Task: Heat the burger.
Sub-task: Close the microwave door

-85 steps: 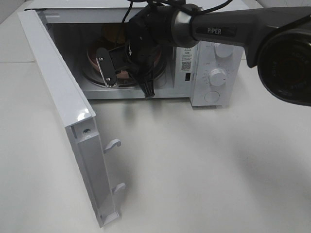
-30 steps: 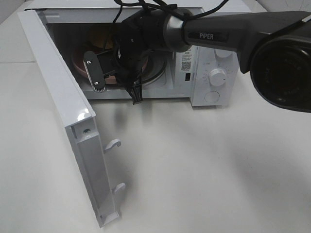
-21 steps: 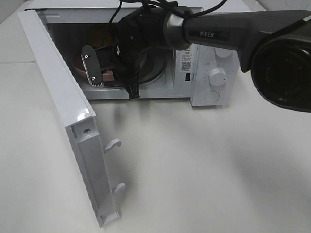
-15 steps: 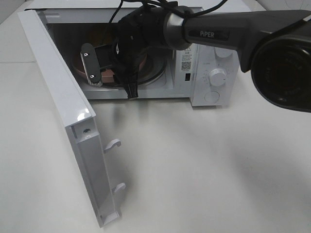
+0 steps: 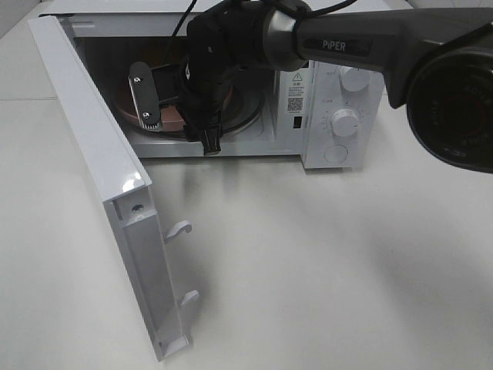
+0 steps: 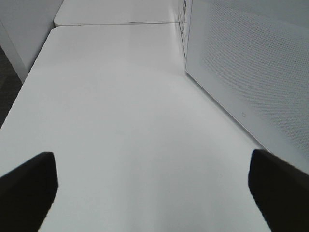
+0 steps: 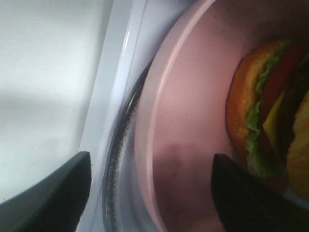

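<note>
Round burger (image 7: pixel 256 116) with glossy golden-brown bun, stacked with green lettuce, red tomato and yellow cheese. Intact. Sits on a round pink plate (image 7: pixel 188 111) inside an open white microwave (image 5: pixel 339 85).

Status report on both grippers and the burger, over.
Left gripper open, over table. Right gripper open, astride pink plate rim inside microwave. Burger on plate. Door open, right arm in doorway.
</note>
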`<state>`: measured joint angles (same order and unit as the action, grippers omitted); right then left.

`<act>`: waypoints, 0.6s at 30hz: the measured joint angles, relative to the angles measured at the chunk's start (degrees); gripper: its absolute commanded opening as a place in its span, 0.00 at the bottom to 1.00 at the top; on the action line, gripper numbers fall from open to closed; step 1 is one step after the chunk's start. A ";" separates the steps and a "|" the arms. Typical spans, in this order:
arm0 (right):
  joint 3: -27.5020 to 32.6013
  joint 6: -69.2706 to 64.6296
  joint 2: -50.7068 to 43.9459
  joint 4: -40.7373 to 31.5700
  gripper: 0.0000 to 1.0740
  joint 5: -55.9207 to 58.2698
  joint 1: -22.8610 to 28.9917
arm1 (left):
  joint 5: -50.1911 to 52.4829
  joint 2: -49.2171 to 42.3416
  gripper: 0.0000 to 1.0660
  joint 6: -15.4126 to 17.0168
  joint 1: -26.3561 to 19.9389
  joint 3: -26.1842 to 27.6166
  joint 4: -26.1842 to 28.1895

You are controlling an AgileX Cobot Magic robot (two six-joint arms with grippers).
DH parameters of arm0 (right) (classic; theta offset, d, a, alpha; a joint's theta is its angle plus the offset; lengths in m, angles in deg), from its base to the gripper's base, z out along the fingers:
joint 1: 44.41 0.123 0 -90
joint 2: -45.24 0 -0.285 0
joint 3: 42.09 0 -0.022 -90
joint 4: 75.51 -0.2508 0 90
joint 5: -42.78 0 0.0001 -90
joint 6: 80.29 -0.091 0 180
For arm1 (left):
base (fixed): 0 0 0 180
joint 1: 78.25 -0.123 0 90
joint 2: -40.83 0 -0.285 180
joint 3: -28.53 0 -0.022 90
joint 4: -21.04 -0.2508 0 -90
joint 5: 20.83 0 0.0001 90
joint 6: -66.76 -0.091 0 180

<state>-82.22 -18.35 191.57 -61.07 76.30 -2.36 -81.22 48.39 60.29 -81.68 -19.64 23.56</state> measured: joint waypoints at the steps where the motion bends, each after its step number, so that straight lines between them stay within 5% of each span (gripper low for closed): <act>1: 0.00 0.00 0.00 0.00 0.60 0.00 0.00 | 0.00 0.00 0.98 0.00 0.00 0.00 0.00; 18: -0.17 -0.29 -1.26 -0.46 0.60 6.53 0.00 | 0.00 0.00 0.98 0.00 0.00 0.00 0.00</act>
<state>-82.39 -18.64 190.31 -61.53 82.83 -2.36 -81.22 48.39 60.29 -81.68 -19.64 23.56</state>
